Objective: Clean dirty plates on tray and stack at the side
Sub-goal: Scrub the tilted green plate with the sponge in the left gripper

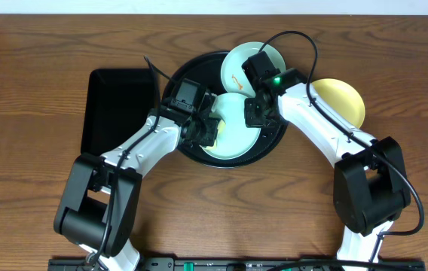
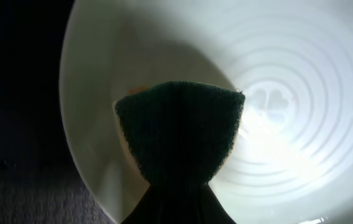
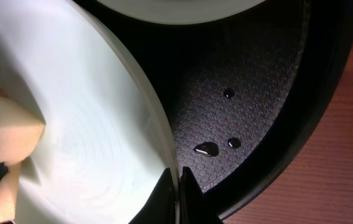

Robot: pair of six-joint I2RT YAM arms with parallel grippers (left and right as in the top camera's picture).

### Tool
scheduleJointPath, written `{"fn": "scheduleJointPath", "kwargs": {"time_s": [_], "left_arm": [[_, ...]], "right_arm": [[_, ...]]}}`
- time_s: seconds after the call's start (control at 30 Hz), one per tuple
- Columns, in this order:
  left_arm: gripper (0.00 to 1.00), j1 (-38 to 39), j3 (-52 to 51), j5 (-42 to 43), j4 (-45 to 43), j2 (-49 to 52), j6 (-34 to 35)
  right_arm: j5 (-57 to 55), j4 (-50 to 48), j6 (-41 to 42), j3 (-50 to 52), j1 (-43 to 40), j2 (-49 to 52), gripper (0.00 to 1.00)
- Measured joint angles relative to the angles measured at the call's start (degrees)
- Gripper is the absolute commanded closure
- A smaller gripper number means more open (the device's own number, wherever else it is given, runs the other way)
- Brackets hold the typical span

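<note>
Right gripper [image 3: 178,179] clamped on mint plate [image 3: 96,118] rim, left gripper [image 1: 201,129] gripping sponge [image 2: 179,127]

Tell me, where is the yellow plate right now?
In the overhead view, the yellow plate sits on the wooden table, just right of the round black tray.

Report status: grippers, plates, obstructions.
Left gripper shut on sponge, on mint plate in tray. Right gripper shut on that plate's rim. Second mint plate smudged; yellow plate off tray. Nothing in the way.
</note>
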State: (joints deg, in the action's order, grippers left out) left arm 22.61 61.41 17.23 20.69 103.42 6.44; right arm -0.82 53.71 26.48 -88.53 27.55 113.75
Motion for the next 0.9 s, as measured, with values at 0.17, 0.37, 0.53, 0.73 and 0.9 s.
{"fn": "scheduleJointPath", "kwargs": {"time_s": [0.17, 0.37, 0.53, 0.73, 0.9], "left_arm": [[0.92, 0.0, -0.1, -0.3, -0.5, 0.4, 0.0], [0.92, 0.0, -0.1, -0.3, -1.2, 1.4, 0.0], [0.92, 0.0, -0.1, -0.3, -3.0, 2.1, 0.0], [0.92, 0.0, -0.2, -0.7, -6.1, 2.6, 0.0], [0.92, 0.0, -0.2, -1.4, -7.3, 2.8, 0.0]], "right_arm": [[0.0, 0.0, 0.0, 0.0, 0.0, 0.0, 0.99], [0.0, 0.0, 0.0, 0.0, 0.0, 0.0, 0.99], [-0.1, 0.0, 0.0, 0.1, 0.0, 0.0, 0.99], [-0.4, -0.1, 0.0, 0.1, -0.1, 0.0, 0.99], [-0.4, -0.2, 0.0, 0.1, -0.1, 0.0, 0.99]]}}
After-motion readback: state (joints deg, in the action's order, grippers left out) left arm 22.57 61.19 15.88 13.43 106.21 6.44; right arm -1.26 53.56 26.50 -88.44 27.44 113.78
